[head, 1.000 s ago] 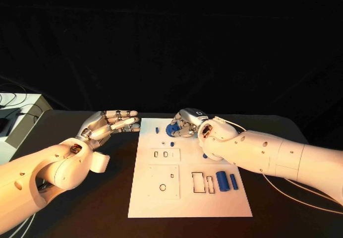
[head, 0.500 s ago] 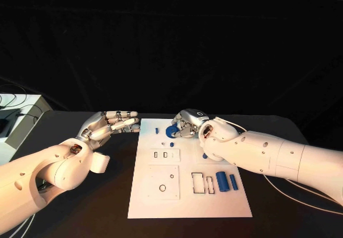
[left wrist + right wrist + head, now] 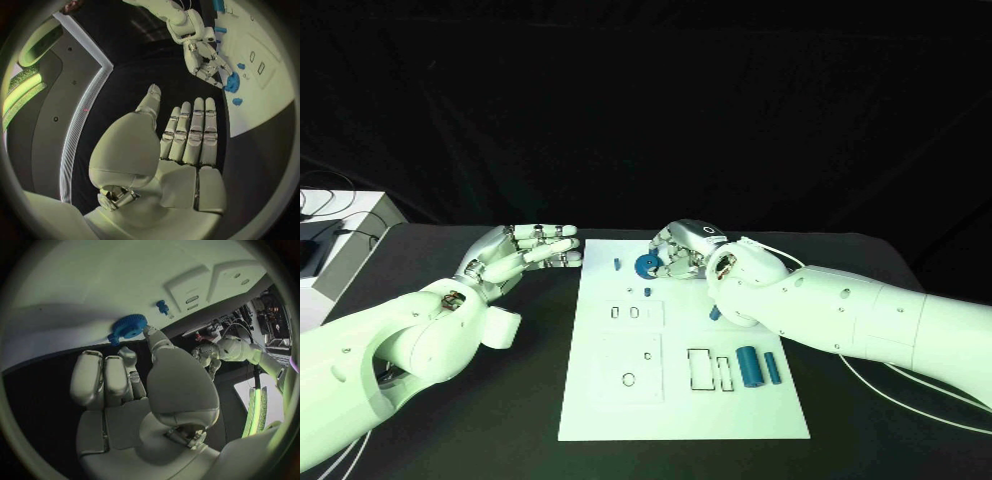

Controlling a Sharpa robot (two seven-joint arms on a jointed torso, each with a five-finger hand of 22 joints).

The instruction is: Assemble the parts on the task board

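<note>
Black backdrop (image 3: 646, 100), white cabinet (image 3: 343, 250)

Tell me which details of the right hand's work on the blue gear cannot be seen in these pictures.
- Head view: right hand covers part of the blue gear; its seating is hidden.
- Right wrist view: a fingertip meets the gear's rim; a firm grip cannot be told.
- Head view: task board markings are too small.

White task board (image 3: 678, 400) on black table (image 3: 516, 420), blue gear (image 3: 648, 265) and blue cylinders (image 3: 750, 364), silver hands on white arms.
</note>
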